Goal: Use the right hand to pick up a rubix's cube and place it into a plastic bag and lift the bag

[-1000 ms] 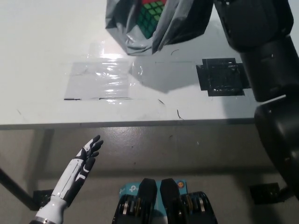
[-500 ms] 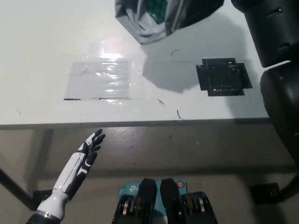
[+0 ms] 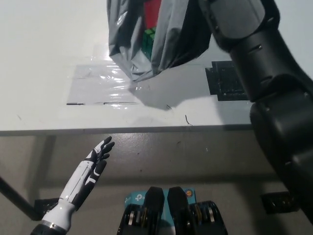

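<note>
Seen steeply from above, a white desk (image 3: pixel 44 58) fills the upper part of the view, with grey floor below its front edge.

At the lower left, below the desk edge, the robot's white left hand (image 3: pixel 98 157) rests in the air over the floor, fingers spread and holding nothing.

On the desk to its upper right lies a clear, shiny rectangular plastic sheet (image 3: pixel 105 84), flat on the surface.

Above the sheet's right end hangs the grey, translucent plastic bag (image 3: pixel 161 36), its lowest point just over the desk and its shadow falling beneath it. Inside the bag, showing through an opening in the folds, is the Rubik's cube (image 3: pixel 150 22), with green faces visible beside a red object.

To the right, a patch of black tape (image 3: pixel 226 81) sits on the desk, partly covered by the black right arm (image 3: pixel 259 63). The right hand itself is out of view past the top edge, so how its fingers stand cannot be told.

The cube is bagged and the bag is coming down, so this appears to be the lowering step. The next move likely calls for a steady lowering, keeping the bag from swinging.

Compared with half a second ago, the bag hangs lower and nearer in the view, and the right arm has swung further left across the black tape.
</note>
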You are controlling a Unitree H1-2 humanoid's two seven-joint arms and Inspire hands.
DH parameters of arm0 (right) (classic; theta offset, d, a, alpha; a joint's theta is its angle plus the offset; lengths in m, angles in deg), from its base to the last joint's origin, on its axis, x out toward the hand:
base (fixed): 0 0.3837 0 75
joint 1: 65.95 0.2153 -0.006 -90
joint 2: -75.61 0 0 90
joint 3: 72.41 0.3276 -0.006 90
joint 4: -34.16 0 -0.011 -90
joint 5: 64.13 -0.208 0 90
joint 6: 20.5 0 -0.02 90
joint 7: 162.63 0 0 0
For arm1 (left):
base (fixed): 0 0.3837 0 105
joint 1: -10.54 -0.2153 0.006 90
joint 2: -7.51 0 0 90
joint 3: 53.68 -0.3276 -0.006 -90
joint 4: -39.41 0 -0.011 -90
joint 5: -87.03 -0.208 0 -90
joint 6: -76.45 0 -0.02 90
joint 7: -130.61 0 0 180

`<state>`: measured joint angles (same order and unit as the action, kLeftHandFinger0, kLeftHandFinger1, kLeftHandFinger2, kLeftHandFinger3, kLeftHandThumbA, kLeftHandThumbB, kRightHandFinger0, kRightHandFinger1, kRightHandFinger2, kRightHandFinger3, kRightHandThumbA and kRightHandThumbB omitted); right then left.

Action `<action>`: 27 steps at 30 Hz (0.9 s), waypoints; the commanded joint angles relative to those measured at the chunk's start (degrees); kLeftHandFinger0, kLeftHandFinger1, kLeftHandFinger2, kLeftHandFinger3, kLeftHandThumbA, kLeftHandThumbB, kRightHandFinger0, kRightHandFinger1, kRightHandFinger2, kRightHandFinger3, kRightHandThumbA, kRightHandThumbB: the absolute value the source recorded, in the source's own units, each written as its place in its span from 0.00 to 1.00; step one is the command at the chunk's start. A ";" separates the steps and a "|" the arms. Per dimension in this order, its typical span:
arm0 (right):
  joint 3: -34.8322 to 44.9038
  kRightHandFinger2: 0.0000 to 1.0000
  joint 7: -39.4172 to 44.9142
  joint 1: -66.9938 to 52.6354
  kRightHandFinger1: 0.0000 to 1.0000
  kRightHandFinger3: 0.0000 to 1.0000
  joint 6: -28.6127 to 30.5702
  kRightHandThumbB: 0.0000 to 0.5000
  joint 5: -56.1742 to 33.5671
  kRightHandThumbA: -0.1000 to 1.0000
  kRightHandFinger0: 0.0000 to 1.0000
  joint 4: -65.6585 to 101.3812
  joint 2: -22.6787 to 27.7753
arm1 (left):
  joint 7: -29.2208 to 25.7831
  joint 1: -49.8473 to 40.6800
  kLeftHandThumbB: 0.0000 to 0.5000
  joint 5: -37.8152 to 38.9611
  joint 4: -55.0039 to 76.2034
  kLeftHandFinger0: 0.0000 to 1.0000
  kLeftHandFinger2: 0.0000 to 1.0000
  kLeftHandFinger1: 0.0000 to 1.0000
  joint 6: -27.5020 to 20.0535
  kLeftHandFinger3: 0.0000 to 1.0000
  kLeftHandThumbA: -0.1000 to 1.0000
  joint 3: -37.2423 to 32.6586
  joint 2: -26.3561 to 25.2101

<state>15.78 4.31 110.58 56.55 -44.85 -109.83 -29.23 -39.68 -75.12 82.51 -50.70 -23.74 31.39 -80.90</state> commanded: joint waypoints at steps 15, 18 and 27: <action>2.97 0.85 -5.12 1.32 0.39 0.86 8.06 0.30 -6.55 0.01 0.02 -13.84 -0.05 | 1.81 0.63 0.61 -0.14 2.41 1.00 1.00 1.00 0.57 1.00 1.00 -0.12 -1.48; 3.18 0.85 -4.49 1.97 0.44 0.81 7.35 0.28 -7.15 0.08 0.05 -14.74 0.72 | 1.77 0.59 0.58 -0.01 2.43 1.00 1.00 1.00 0.43 1.00 1.00 -0.10 -1.35; -0.50 1.00 -5.46 2.94 1.00 1.00 3.25 0.70 -4.32 0.66 1.00 -19.21 3.95 | 1.61 0.22 0.66 -0.41 2.64 1.00 1.00 1.00 0.65 1.00 1.00 -0.25 -1.10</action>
<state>16.94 0.19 108.18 60.42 -50.24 -128.53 -27.61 -38.42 -75.33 82.54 -50.11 -23.12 31.07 -81.32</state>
